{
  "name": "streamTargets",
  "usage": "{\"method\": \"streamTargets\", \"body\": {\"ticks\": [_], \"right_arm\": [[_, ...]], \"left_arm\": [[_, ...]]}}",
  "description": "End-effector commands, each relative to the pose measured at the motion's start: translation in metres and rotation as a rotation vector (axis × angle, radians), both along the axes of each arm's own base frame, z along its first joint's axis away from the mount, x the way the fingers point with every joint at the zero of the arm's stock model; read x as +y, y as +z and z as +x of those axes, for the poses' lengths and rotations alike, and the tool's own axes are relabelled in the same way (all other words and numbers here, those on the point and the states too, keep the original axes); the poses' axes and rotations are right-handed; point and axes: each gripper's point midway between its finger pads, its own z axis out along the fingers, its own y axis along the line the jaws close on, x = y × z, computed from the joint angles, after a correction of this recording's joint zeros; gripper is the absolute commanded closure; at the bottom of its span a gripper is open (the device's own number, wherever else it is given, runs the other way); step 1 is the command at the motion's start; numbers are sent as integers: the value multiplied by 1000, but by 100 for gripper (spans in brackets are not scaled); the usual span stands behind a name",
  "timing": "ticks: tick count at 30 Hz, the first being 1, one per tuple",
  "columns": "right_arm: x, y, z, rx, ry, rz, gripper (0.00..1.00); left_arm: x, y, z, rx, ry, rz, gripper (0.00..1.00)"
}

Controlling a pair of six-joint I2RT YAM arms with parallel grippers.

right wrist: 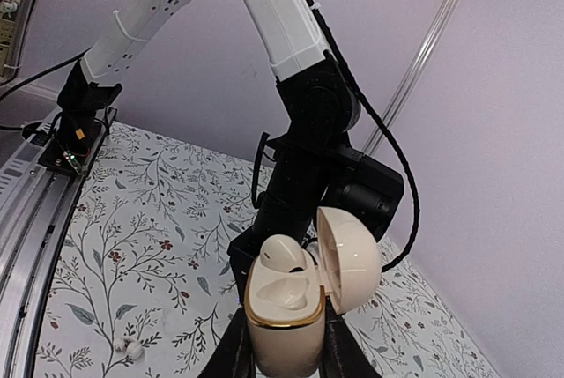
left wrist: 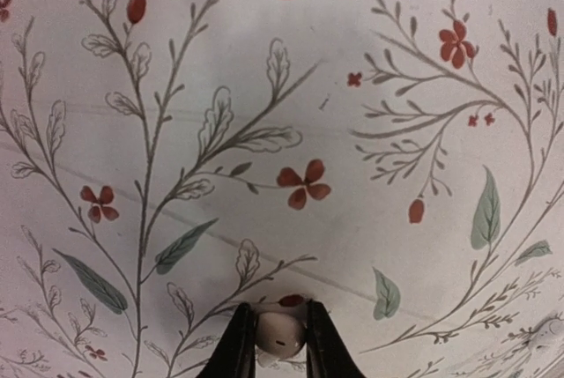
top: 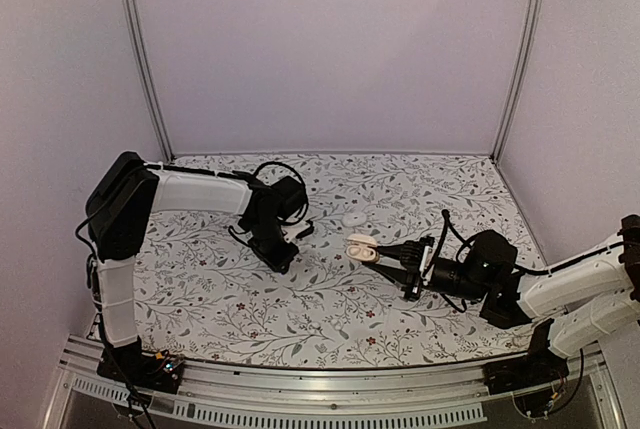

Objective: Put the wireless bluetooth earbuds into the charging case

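My left gripper (left wrist: 278, 309) is shut on a small glossy white earbud (left wrist: 280, 334), held just above the flowered table cloth (left wrist: 352, 131). In the top view this gripper (top: 287, 252) points down at the table, left of centre. My right gripper (right wrist: 284, 350) is shut on the base of the white charging case (right wrist: 282, 329), held upright with its lid (right wrist: 351, 259) swung open to the right. One earbud (right wrist: 289, 255) sits in the far socket; the near socket (right wrist: 286, 288) is empty. From above, the case (top: 362, 247) hangs a short way to the right of the left gripper.
A small white oval piece (top: 354, 219) lies on the cloth just behind the case. Another tiny white bit (right wrist: 132, 352) lies on the cloth at the lower left of the right wrist view. The left arm (right wrist: 308, 131) stands close behind the case. Walls enclose the table.
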Motion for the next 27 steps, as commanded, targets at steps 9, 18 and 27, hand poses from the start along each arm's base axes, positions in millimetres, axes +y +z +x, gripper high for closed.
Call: {"method": "streamTargets", "body": {"ticks": [9, 18, 27], "right_arm": [[-8, -3, 27, 106, -86, 43, 100], [-6, -8, 58, 167, -183, 121, 100], [13, 4, 75, 171, -170, 261, 100]], "left_arm": [[-16, 51, 23, -98, 72, -292, 88], [-24, 146, 49, -336, 147, -620, 89], [-39, 263, 18, -661, 70, -1037, 89]]}}
